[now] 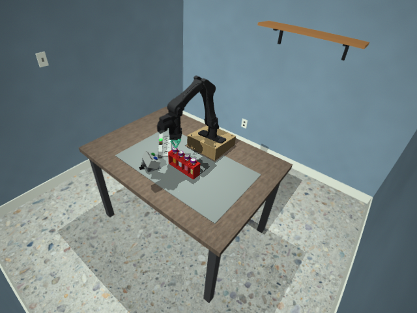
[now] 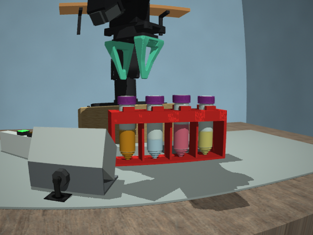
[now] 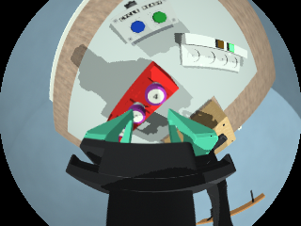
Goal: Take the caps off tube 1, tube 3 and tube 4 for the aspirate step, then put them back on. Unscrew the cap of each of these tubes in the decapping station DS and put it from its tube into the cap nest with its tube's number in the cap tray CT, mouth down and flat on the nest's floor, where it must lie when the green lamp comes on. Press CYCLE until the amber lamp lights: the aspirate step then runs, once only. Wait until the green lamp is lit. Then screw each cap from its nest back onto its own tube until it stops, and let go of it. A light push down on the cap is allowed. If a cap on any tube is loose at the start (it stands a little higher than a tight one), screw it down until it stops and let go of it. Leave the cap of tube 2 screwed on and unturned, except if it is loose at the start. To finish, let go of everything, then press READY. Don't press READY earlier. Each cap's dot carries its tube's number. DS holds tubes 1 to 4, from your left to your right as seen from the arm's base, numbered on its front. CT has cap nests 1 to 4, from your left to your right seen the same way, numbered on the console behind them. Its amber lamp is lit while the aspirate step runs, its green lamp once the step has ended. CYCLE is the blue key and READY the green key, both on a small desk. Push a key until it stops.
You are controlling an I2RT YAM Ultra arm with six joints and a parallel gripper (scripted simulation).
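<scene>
Tubes stand in the red decapping station (image 2: 167,116) on the grey mat (image 2: 252,152), all four wearing purple caps. From the left in the exterior view: the key desk (image 2: 68,156), with a green lamp (image 2: 23,131) lit behind it; then the orange tube (image 2: 127,141) with its cap (image 2: 126,100); the pale blue tube (image 2: 154,142); the pink tube (image 2: 180,140), whose cap (image 2: 181,98) stands slightly higher; and the yellow tube (image 2: 205,139). The gripper (image 2: 133,76) hangs above the leftmost cap, apart from it, green fingers (image 2: 118,57) partly spread, pinching nothing.
</scene>
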